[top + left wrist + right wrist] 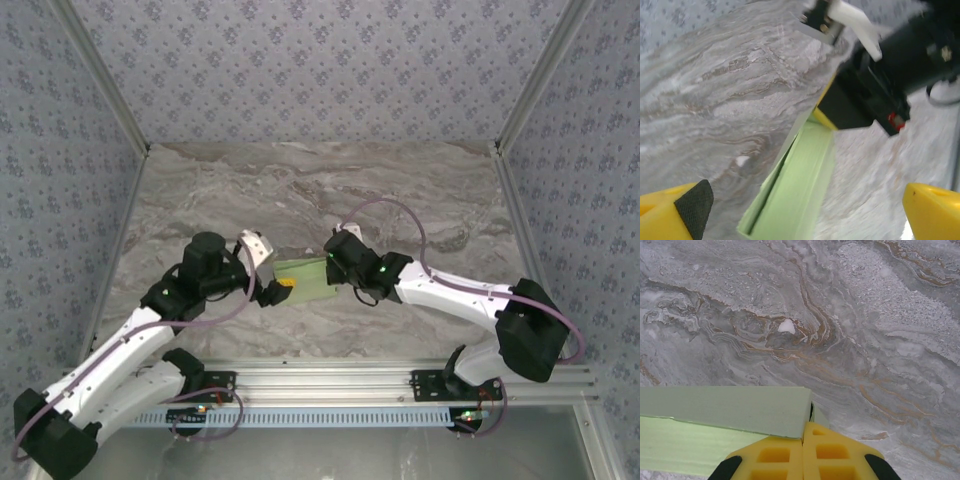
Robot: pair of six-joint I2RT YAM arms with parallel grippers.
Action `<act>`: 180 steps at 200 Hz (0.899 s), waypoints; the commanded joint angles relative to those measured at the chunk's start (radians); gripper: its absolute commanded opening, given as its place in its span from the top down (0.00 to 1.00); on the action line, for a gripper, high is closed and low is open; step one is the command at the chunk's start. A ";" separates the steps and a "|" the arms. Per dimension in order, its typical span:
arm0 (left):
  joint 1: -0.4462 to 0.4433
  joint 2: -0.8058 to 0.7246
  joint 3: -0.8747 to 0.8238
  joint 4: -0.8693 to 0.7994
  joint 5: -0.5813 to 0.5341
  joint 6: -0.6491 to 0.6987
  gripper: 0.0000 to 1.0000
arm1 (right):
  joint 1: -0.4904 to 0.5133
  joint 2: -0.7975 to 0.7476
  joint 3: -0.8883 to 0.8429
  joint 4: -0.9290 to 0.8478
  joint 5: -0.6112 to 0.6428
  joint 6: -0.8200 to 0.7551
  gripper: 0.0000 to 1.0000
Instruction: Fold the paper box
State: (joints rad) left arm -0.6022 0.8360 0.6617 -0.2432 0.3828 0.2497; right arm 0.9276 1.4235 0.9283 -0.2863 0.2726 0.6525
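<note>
The paper box is a pale green, opened-up card shape with its right end held above the marble table between my two grippers. In the left wrist view the paper box runs lengthwise away from the camera, one long side gaping a little. My left gripper is open, its yellow fingers wide apart on either side of the box's near end. My right gripper has both yellow fingers pressed together at the box's right end, pinching the card there. From above, the left gripper and right gripper flank the box.
The grey-brown marble table stretches back to patterned walls on three sides. A metal rail runs along the near edge. A pale purple cable arcs over the right arm.
</note>
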 commanded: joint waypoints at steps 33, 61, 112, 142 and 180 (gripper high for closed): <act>0.056 0.109 -0.055 0.068 0.093 0.353 0.01 | -0.010 0.004 -0.005 -0.071 -0.032 -0.014 0.94; 0.059 0.174 -0.019 0.005 0.162 0.401 0.01 | -0.012 0.000 -0.010 -0.056 -0.029 -0.016 0.94; 0.050 0.209 -0.104 0.098 0.027 0.440 0.08 | -0.012 0.001 -0.008 -0.056 -0.024 -0.053 0.94; 0.053 0.261 -0.090 0.057 0.052 0.491 0.16 | -0.013 -0.001 -0.012 -0.056 -0.023 -0.058 0.94; 0.052 0.274 -0.122 0.157 0.054 0.481 0.29 | -0.013 -0.006 -0.032 -0.047 -0.018 -0.048 0.94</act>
State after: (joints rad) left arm -0.5499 1.1091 0.5598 -0.1616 0.4259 0.7143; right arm 0.9203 1.4204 0.9272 -0.2863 0.2611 0.6117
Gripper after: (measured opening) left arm 0.740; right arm 0.064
